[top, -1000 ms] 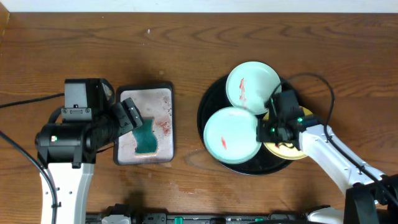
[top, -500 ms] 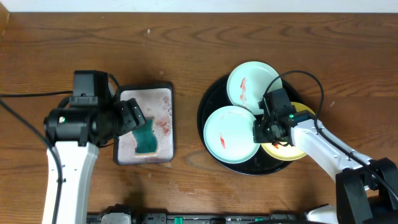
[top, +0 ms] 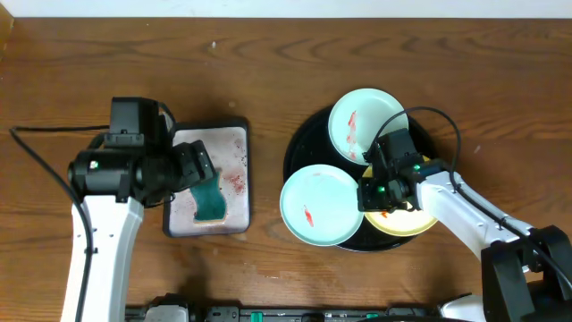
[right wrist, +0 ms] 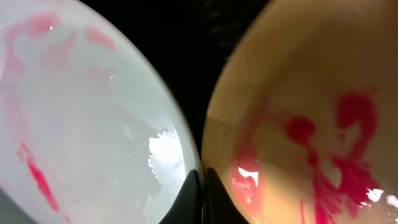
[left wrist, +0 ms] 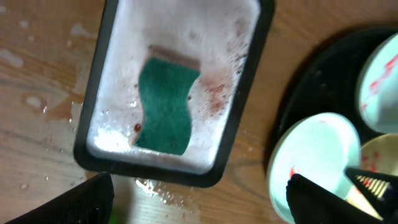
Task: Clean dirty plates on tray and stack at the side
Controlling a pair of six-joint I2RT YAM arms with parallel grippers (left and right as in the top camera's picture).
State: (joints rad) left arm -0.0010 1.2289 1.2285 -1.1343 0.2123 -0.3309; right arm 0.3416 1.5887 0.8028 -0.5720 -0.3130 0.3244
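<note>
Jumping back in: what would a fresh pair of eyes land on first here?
Red-smeared plates crowd the black tray at right: a back pale plate, a front pale plate and a yellow plate. The right gripper, shut, points between the front and yellow ones. At left, the open left gripper hovers over a green sponge in a black-rimmed white tray.

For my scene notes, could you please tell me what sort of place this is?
Probably a lab dishwashing test bench: a wooden table, a black tray of sauce-smeared plates, and a soapy pan with a green sponge.
</note>
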